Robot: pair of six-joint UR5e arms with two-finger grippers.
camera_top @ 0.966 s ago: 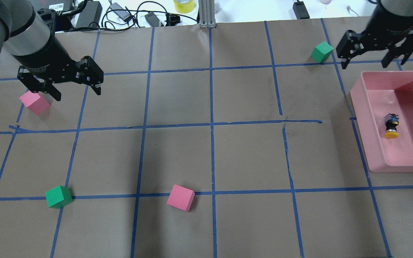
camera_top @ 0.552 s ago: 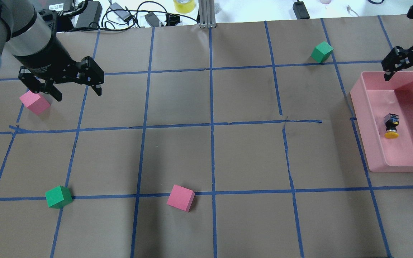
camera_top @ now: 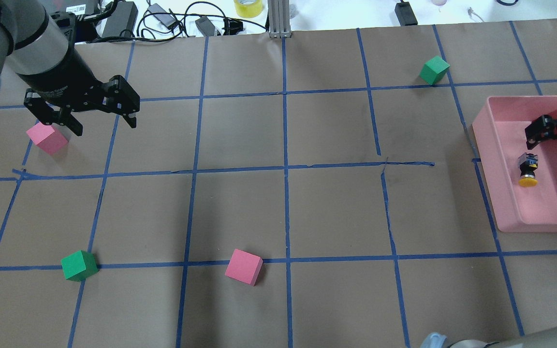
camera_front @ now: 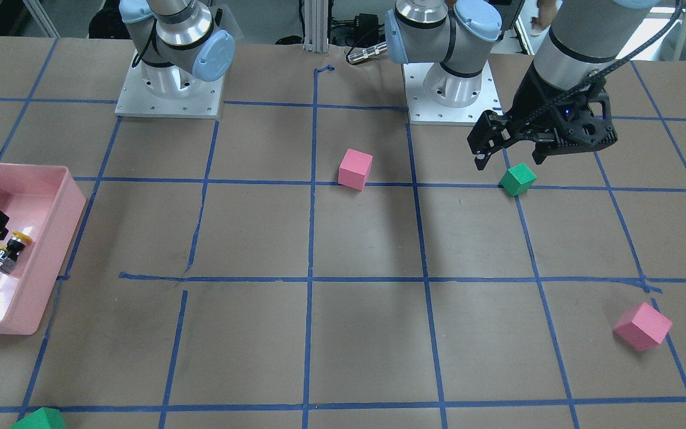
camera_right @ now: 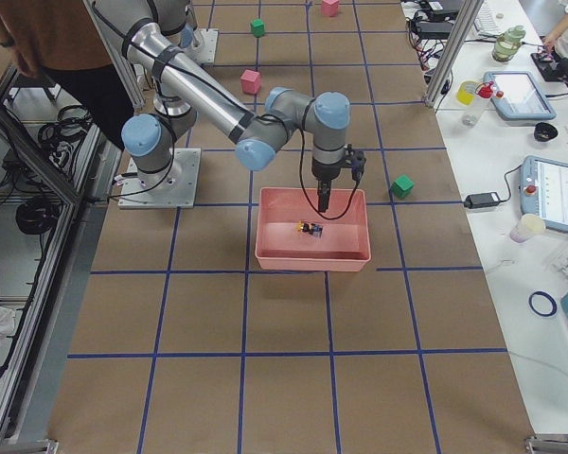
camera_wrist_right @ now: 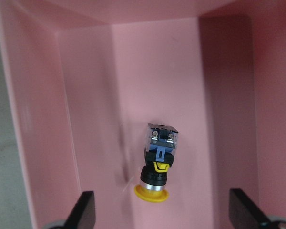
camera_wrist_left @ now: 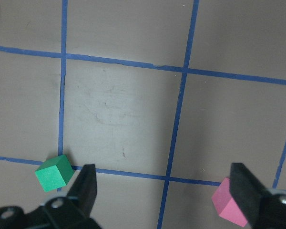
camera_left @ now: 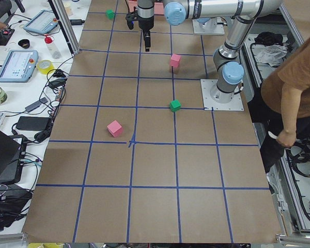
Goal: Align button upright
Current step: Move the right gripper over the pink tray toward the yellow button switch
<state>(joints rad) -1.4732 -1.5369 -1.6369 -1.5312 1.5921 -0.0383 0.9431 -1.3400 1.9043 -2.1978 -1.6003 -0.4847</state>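
Note:
The button (camera_top: 528,169) lies on its side on the floor of the pink bin (camera_top: 489,174), yellow cap toward the robot. It also shows in the front view (camera_front: 8,250) and the right wrist view (camera_wrist_right: 158,162). My right gripper (camera_top: 553,145) is open and empty. It hangs above the bin's opening, just beyond the button's grey base end. In the right wrist view the gripper (camera_wrist_right: 164,210) has its fingers wide apart on either side of the button. My left gripper (camera_top: 105,126) is open and empty, high over the table's left side.
Two pink cubes (camera_top: 46,138) (camera_top: 243,267) and two green cubes (camera_top: 79,265) (camera_top: 434,69) lie scattered on the brown gridded table. The bin's walls (camera_wrist_right: 38,119) stand close around the button. Cables and adapters lie along the far edge.
My right gripper has moved from the far right of the table toward the robot and down to above the pink bin, still well over the button. The left arm and button have not moved.

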